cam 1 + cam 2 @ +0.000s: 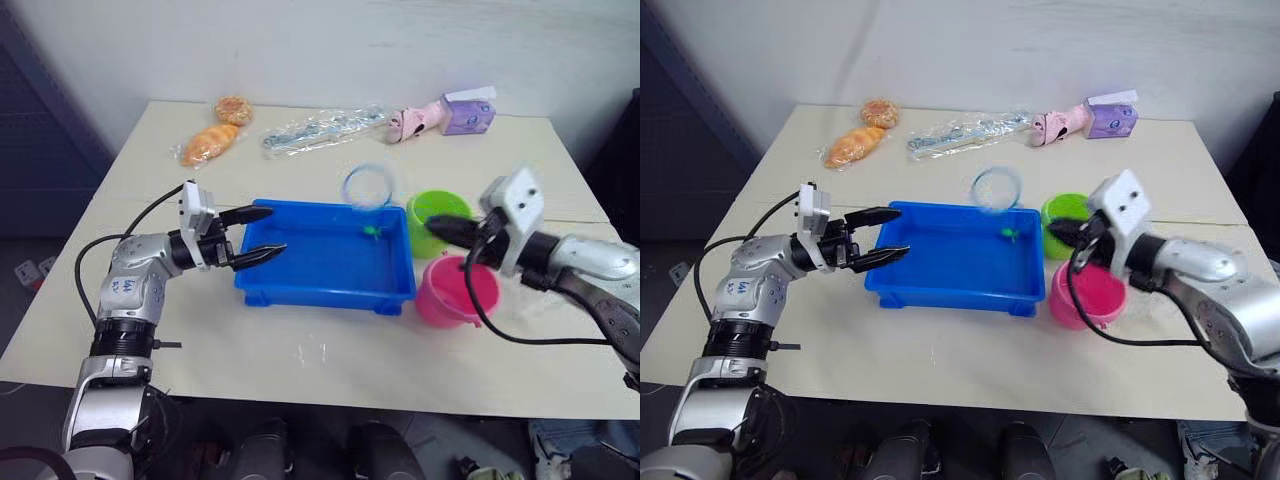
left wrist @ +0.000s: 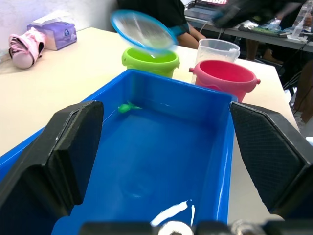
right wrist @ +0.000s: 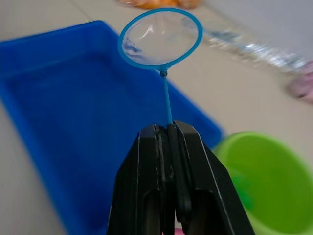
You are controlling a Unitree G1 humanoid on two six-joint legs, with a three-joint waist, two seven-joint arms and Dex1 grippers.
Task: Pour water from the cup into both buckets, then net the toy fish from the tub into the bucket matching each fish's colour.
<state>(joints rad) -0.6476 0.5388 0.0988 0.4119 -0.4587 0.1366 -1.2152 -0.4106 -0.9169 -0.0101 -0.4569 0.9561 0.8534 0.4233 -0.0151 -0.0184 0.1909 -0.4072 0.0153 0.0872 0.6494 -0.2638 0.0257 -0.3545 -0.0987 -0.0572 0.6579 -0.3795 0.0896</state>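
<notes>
A pale desk [image 1: 300, 360] carries a row of loose items along its far edge. At the left lies a round orange-brown pastry [image 1: 233, 108], with a longer orange bread-like piece in clear wrap [image 1: 208, 144] just beside it. A crinkled clear plastic packet [image 1: 322, 127] lies mid-edge. Farther right, a pink soft toy [image 1: 417, 121] touches a purple tissue box [image 1: 467, 112].

Before me, one pale surface [image 1: 300, 350]. Directly on it: blue tub [image 1: 325, 290] at centre; green bucket [image 1: 425, 212] and pink bucket [image 1: 455, 292] just beside the tub's right end; clear cup [image 2: 215, 49] to the right of them. Along the far edge: two pastries [image 1: 215, 135], a clear plastic wrapper [image 1: 320, 128], a pink pouch [image 1: 418, 120], a purple tissue box [image 1: 468, 112].
</notes>
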